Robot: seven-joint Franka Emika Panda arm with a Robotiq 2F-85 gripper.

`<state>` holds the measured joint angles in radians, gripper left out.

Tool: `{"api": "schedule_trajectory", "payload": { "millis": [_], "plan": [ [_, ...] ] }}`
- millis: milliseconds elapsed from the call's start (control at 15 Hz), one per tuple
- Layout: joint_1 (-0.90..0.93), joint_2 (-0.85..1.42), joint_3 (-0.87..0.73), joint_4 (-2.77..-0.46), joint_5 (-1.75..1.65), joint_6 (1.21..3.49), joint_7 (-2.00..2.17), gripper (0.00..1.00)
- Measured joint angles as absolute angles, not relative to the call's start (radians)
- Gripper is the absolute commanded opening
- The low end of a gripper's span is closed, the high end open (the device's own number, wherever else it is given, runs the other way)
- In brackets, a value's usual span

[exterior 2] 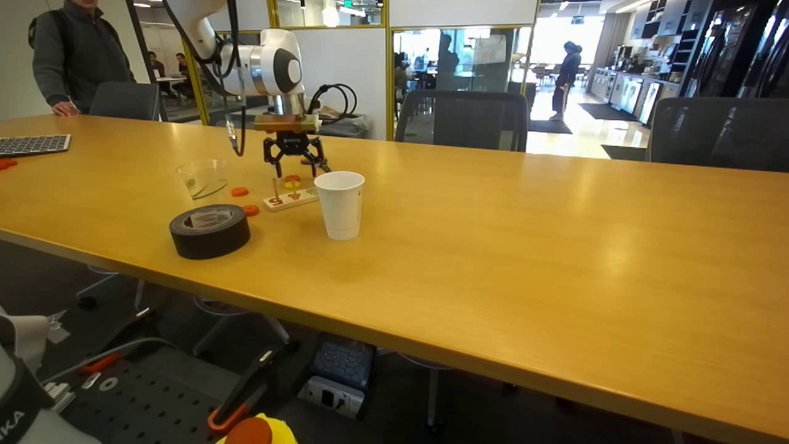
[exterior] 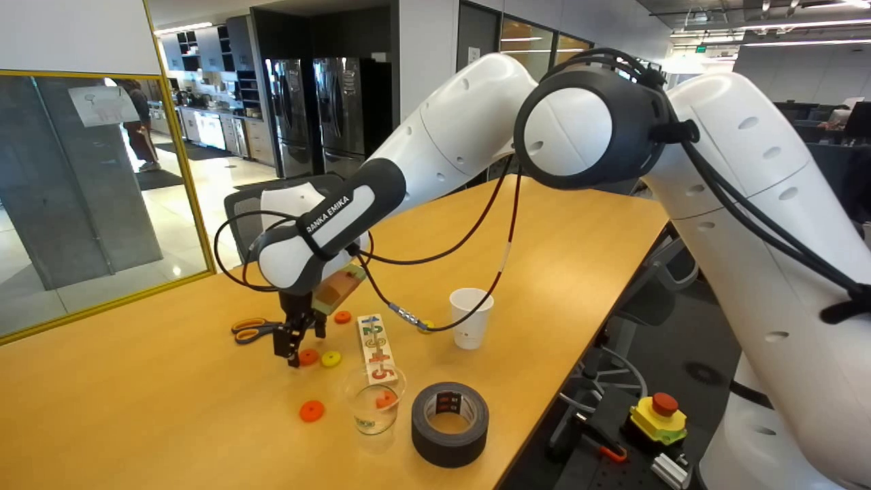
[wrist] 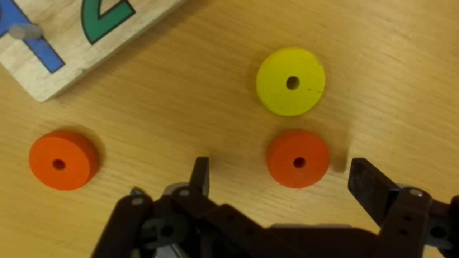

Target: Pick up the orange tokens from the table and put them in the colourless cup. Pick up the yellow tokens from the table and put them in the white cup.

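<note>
Wrist view: yellow token [wrist: 281,82] rnd w/ ctr hole, dk specks.

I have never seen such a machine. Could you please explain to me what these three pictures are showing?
The machine is a white robot arm; the black gripper at its end works like a hand. Two pictures look at the scene from outside, from different places. The close-up looks down from the arm's wrist. On the table lie orange discs, yellow discs, scissors, a board with painted numbers and a roll of tape; a white cup and a clear cup stand there. The gripper holds nothing: its fingers are spread, and one orange disc shows between them in the close-up, touching neither.
</note>
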<state>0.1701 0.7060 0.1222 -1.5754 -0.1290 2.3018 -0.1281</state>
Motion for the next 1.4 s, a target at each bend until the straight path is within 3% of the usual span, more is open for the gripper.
{"api": "schedule_trajectory", "payload": {
  "millis": [67,533,1067,1400],
  "plan": [
    [0.170,0.707,0.122,-1.574,-0.129,2.298,-0.131,0.74],
    [0.170,0.707,0.124,-1.550,-0.129,2.223,-0.141,0.19],
    [0.182,0.678,0.118,-1.537,-0.134,2.166,-0.119,0.22],
    [0.182,0.488,0.116,-1.590,-0.134,2.075,-0.071,0.22]
  ]
}}
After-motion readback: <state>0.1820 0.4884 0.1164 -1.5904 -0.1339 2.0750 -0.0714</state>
